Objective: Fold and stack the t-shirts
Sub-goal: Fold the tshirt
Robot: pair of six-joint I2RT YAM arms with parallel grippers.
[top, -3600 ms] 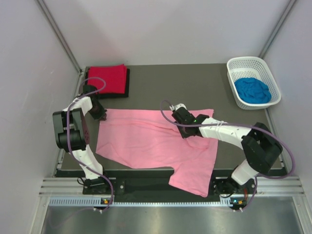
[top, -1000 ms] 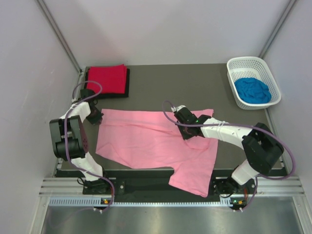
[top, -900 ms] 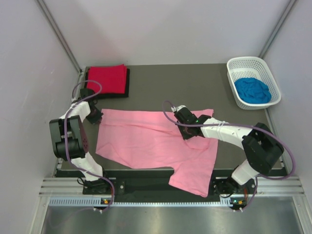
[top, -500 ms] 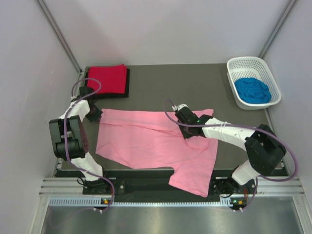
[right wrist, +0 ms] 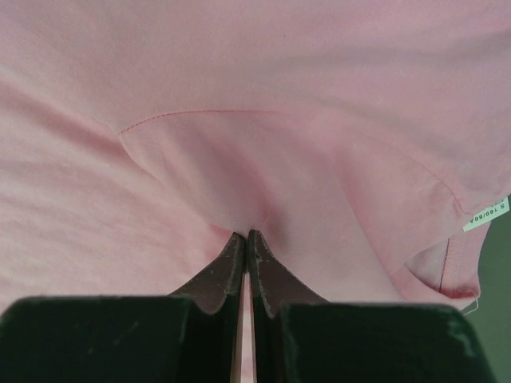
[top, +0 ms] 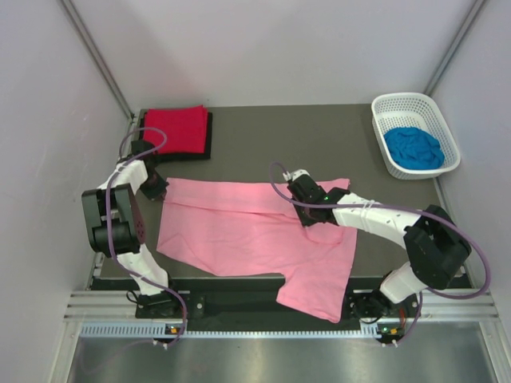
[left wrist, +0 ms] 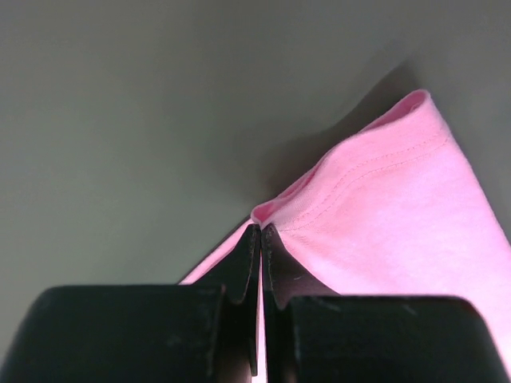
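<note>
The pink t-shirt point(top: 247, 231) lies spread out, mostly flat, over the near half of the dark table point(top: 303, 136), with one flap drooping over the near edge close to the right arm's base. Its far left corner is lifted into a little peak, and the left gripper point(left wrist: 261, 231) has that hemmed corner nipped between its black fingers, pressed together with only the cloth between them. Over toward the far right of the shirt, the right gripper point(right wrist: 246, 235) is likewise clamped tight on a small pucker of pink fabric, creases running out from the pinch across the cloth. From its wrist view a white care label point(right wrist: 485, 215) shows at the shirt's edge, off to the right of the pinch. Beyond the shirt, in the table's far left corner, a folded red t-shirt point(top: 176, 128) sits squarely on top of a folded black t-shirt point(top: 210, 137), of which only a thin border shows along the right and near sides. In the far right corner stands a white lattice basket point(top: 403, 101), well apart from the pink shirt, with the bright blue t-shirt point(top: 413, 148) bunched up inside it.
</note>
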